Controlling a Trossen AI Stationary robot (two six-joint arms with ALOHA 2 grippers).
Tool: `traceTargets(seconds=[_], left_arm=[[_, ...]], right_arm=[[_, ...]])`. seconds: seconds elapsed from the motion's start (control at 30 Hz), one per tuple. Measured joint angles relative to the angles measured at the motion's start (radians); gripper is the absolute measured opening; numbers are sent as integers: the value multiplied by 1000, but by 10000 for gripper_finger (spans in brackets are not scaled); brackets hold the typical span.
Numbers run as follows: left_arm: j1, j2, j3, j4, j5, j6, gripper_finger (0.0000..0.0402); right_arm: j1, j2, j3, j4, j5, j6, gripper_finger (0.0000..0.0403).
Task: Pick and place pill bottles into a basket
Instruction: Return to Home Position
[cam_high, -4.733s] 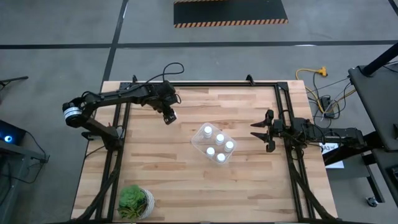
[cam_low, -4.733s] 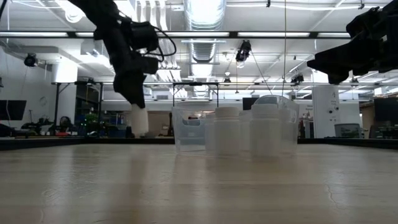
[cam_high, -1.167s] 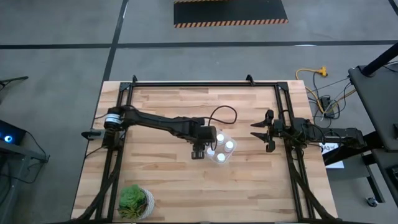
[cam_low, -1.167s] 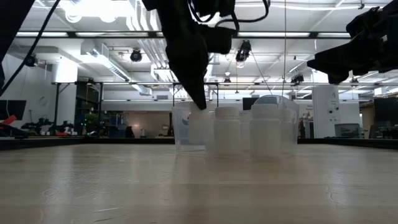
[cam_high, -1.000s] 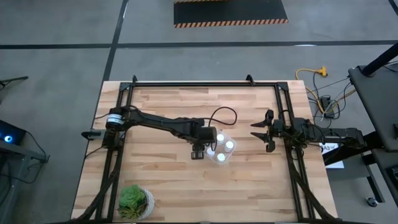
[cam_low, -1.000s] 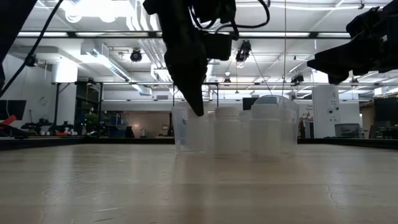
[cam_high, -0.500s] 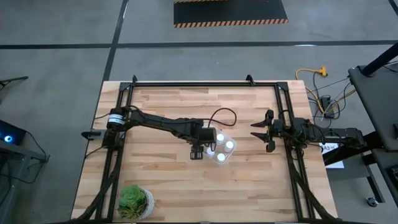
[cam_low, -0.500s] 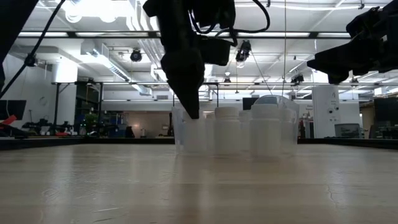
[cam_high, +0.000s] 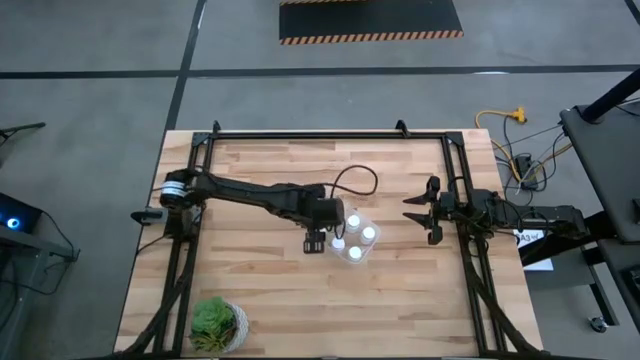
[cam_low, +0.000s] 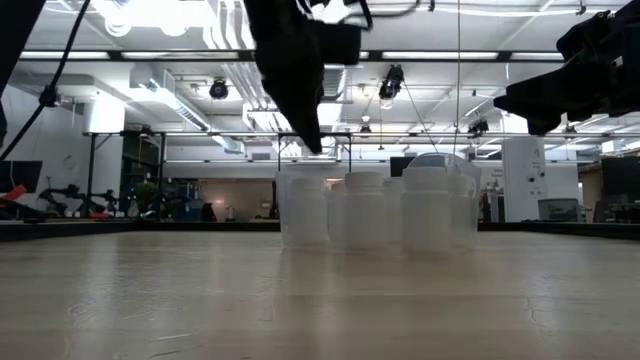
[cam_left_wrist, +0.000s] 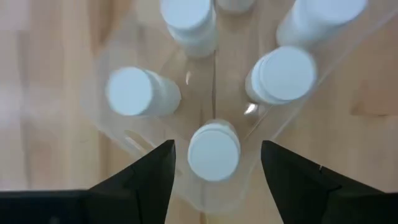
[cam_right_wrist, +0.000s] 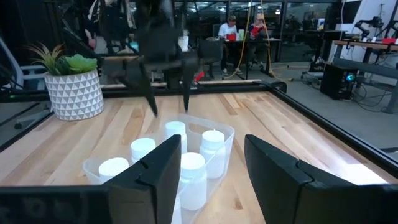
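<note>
The worktop (cam_high: 250, 300) carries the clear basket (cam_right_wrist: 227, 134) near its middle. The left claw (cam_high: 316, 242) hangs just above the basket's left corner, spread wide, empty and touching nothing. Its way home looks to be up and leftward. The right claw (cam_high: 412, 209), also spread and empty, waits at the worktop's right edge. The white bottles (cam_high: 353, 221) stand upright inside the basket.

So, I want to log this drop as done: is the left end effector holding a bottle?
No, the left end effector hangs open and empty above the tub, with the bottles standing inside.
</note>
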Motion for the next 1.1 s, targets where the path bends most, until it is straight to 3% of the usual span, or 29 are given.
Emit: traceTargets(seconds=[0.37, 0.67, 0.87, 1.1], left_arm=[[-3, -162, 0, 119, 0, 47, 219], [-8, -219, -20, 87, -1, 41, 219], [-13, -335, -166, 113, -5, 67, 219], [-15, -608, -482, 416, -23, 13, 219]], right_arm=[[0, 0, 0, 1, 4, 1, 166], [0, 0, 0, 1, 5, 2, 166], [0, 0, 0, 1, 6, 0, 166], [0, 0, 0, 1, 6, 2, 166]])
